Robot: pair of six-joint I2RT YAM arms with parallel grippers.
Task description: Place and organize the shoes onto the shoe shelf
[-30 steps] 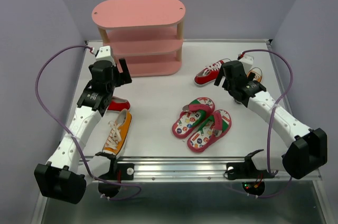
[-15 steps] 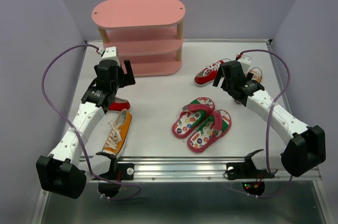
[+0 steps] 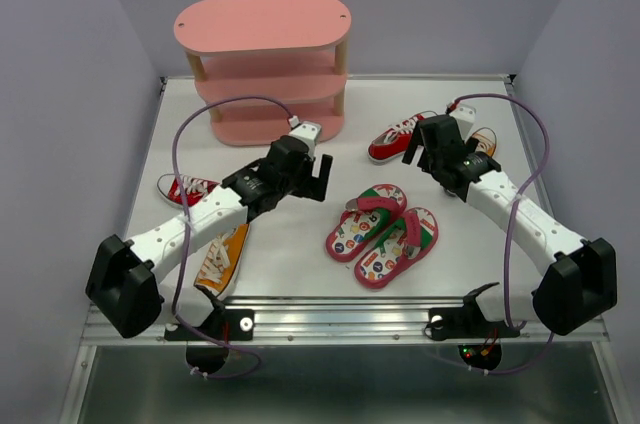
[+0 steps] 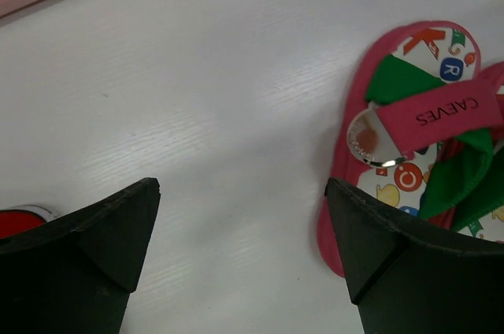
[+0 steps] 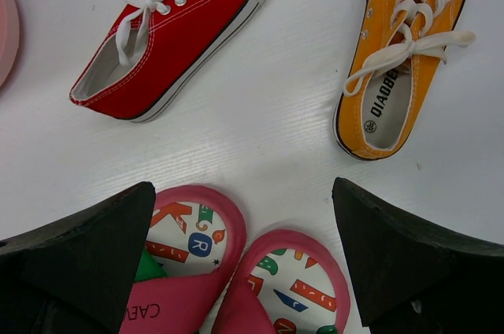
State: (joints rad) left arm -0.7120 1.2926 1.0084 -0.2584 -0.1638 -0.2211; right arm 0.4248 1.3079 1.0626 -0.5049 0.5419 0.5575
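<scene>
The pink shoe shelf [image 3: 262,64] stands at the back left, all tiers bare. The pink flip-flops [image 3: 380,234] lie side by side at mid-table. One red sneaker [image 3: 400,136] and one orange sneaker [image 3: 484,140] lie at the back right. The other red sneaker [image 3: 187,187] and orange sneaker [image 3: 222,254] lie at the left. My left gripper [image 3: 322,179] hovers open just left of the flip-flops [image 4: 417,129], holding nothing. My right gripper [image 3: 425,152] is open above the flip-flops' toes [image 5: 236,271], with the red sneaker [image 5: 181,31] and orange sneaker [image 5: 405,50] beyond it.
Purple cables loop off both arms over the table. The white table [image 3: 290,234] ends in a metal rail [image 3: 330,319] along the near edge, between the two arm bases. Lilac walls close in the back and both sides.
My left arm has swung right, from over the left red sneaker to beside the flip-flops, uncovering that sneaker. The right arm has barely moved. Both grippers have stayed open.
</scene>
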